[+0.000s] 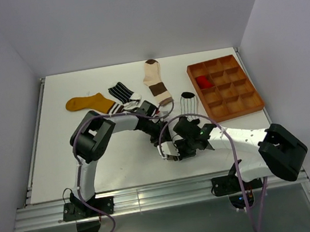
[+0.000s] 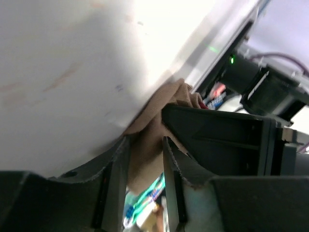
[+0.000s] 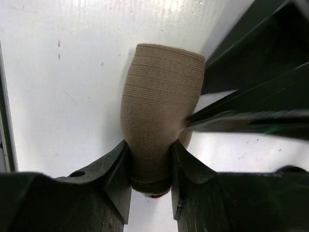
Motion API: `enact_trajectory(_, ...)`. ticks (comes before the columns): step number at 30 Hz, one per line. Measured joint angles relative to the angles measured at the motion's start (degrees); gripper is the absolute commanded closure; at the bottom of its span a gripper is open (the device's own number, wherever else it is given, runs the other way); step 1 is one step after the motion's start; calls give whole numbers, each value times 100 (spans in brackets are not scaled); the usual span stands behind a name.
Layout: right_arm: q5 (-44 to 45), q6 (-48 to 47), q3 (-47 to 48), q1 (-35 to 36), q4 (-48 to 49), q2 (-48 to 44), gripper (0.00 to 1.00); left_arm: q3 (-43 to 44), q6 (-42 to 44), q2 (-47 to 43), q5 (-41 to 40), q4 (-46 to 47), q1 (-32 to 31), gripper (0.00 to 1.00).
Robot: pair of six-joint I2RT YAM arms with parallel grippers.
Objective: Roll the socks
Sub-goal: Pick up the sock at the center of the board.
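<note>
Taupe ribbed fabric, one soft sock [image 3: 161, 96], is pinched by my right gripper. In the right wrist view it shows as a rounded bundle in the middle of the frame. Its lower end is squeezed between the two fingers of my right gripper [image 3: 149, 147], with the white table surface [image 3: 58, 96] behind it. In the left wrist view the same fabric passes between the fingers of my left gripper [image 2: 144, 145], which are still partly open.

In the top view the two grippers meet just below the centre of the frame, and they hide this sock almost fully. Just above them lies the white pinstriped sock [image 1: 188, 104], flat, dark at its upper end. Higher, across the upper middle, lie the cream-and-brown sock [image 1: 156, 81], the black-and-white striped sock [image 1: 122, 93] and, furthest left, the mustard yellow sock [image 1: 87, 104]. At the upper right stands the brown tray with many compartments [image 1: 236, 112]. The red sock [image 1: 203, 81] sits in its left column, second compartment from the top.
</note>
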Motion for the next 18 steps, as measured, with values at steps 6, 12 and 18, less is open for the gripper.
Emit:
enact_trajectory(6, -225, 199, 212, -199, -267, 61, 100, -267, -264, -540, -433, 391, 599, 64)
enact_trajectory(12, -697, 350, 848, -839, -863, 173, 100, -315, -516, -1241, -756, 750, 1325, 67)
enact_trajectory(18, -1250, 472, 2033, -1784, -1491, 376, 100, -328, -592, -1657, -957, 870, 1655, 68)
